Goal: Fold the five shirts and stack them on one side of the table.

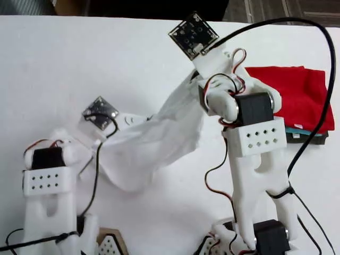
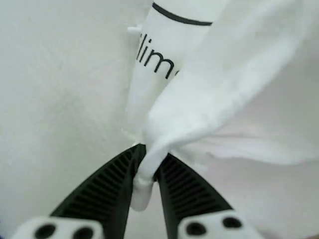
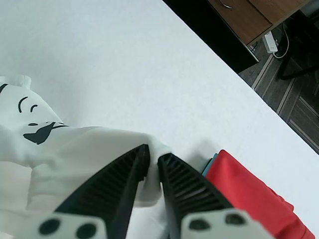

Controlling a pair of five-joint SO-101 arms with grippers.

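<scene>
I am holding the white shirt (image 1: pixel 154 141) up between both arms. The left gripper (image 2: pixel 145 152) is clamping a thin bunched fold, and the right gripper (image 3: pixel 153 155) is pinching another corner, its jaws nearly closed on the cloth. The shirt is hanging slack over the middle of the table (image 1: pixel 79 64), its belly sagging toward the surface. Both bites are looking small to me, so a hard pull apart is likely risking cloth slipping out of one pinch and the shirt dropping in a heap. The red shirt (image 1: pixel 297 93), folded atop the stack, is lying just beside the right arm, so swinging that way is risking a knock. Bare table is lying open on the left and toward the far edge.
</scene>
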